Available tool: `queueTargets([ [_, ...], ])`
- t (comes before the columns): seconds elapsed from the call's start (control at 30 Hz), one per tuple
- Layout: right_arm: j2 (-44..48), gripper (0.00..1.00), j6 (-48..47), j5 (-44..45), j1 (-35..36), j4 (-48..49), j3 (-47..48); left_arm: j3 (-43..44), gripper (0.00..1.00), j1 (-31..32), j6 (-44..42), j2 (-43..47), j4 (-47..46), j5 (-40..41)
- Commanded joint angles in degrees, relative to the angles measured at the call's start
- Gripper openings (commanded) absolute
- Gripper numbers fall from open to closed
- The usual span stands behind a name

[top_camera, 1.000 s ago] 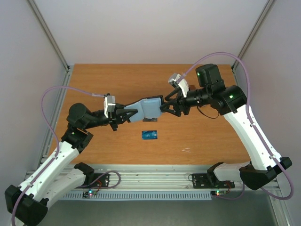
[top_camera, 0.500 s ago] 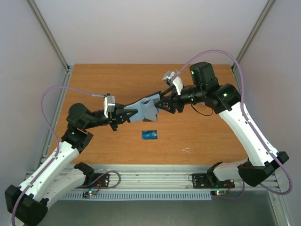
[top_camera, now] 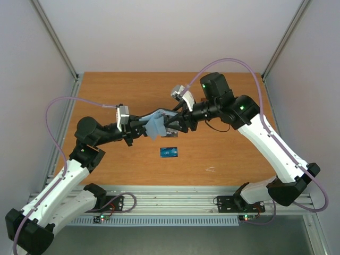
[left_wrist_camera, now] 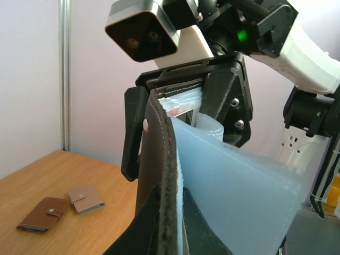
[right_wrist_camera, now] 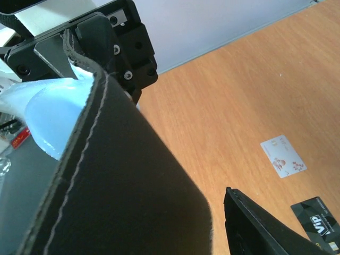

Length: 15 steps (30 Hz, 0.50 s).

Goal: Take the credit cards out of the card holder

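Two robot arms meet over the middle of a wooden table [top_camera: 239,154], seen from above. On the left, the left gripper [top_camera: 141,129] is clamped tight on the near end of the card holder [top_camera: 155,126], which hangs in the air, unfolded, between the arms. On the right, the right gripper [top_camera: 169,121] straddles the holder's far end with its jaws set wide. One blue card [top_camera: 169,152] lies flat on the table just below the holder; its pale print is too small to read.

The left wrist view shows the holder's inside: a stitched black edge and a light blue lining [left_wrist_camera: 234,186], with the right gripper's two black fingers standing either side of the top. A sliver of white and red peeks from the lining there; it cannot be identified. At the far left of this view, a brown wallet [left_wrist_camera: 42,213] and a tan-pink wallet [left_wrist_camera: 85,198] lie just beside each other on the table.

The right wrist view shows the holder's plain black outer face. A thin strip of table shows between it and one gripper finger [right_wrist_camera: 260,228]. To the right lie a white card [right_wrist_camera: 283,156] with unreadable red marks and a black card [right_wrist_camera: 319,222] printed "VIP".
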<state>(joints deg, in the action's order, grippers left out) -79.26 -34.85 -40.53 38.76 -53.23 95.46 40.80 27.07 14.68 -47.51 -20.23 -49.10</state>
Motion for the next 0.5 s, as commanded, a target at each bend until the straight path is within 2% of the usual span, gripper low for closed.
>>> queueTargets([
  [0.0, -0.4, 0.55, 2.5, 1.7, 1.7, 2.5, -0.5, -0.4, 0.00, 0.2, 2.3, 0.4, -5.7, 3.0],
  [0.17, -0.2, 0.47, 5.3, 1.0, 2.1, 4.0, -0.6, -0.8, 0.00, 0.2, 3.7, 0.4, -5.7, 5.0],
  [0.27, -0.1, 0.46, 7.6, -0.9, 2.2, 5.4, -0.7, -1.1, 0.00, 0.1, 4.5, 0.3, -5.7, 5.9],
  [0.4, 0.3, 0.66, 8.4, -0.5, 2.6, 5.4, -0.9, -1.3, 0.00, -0.2, 5.3, 0.1, -5.8, 7.5],
  [0.47, 1.0, 0.69, 8.1, 0.0, 3.0, 5.3, -1.2, -1.3, 0.00, -0.5, 5.5, 0.1, -5.8, 7.8],
])
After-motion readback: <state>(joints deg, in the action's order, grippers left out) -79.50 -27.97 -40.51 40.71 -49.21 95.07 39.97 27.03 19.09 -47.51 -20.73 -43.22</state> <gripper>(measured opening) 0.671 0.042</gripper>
